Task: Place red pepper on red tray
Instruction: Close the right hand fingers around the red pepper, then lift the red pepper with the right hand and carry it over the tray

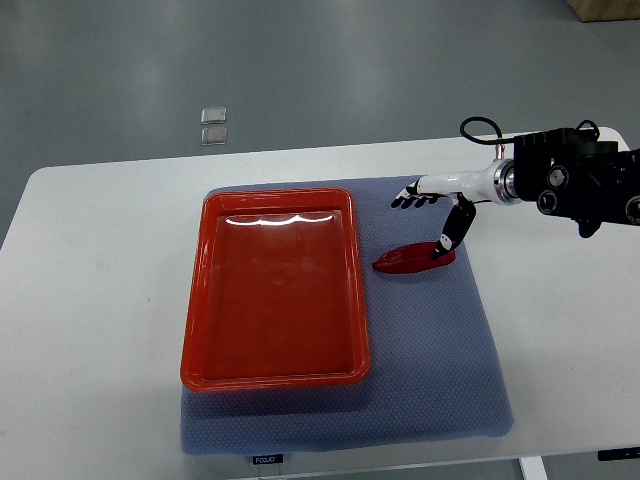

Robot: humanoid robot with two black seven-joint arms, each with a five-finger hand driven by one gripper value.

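A red pepper (412,259) lies on the blue-grey mat (440,350), just right of the red tray (196,300). The tray holds nothing. My right hand (432,212) reaches in from the right edge and hovers right above the pepper. Its fingers (408,198) stretch out flat toward the left, while the thumb (450,236) points down and touches the pepper's right end. The fingers are not closed around the pepper. My left arm does not show.
The mat lies on a white table (90,300). Two small clear squares (213,124) sit on the grey floor beyond the table's far edge. Bare mat lies in front of the pepper.
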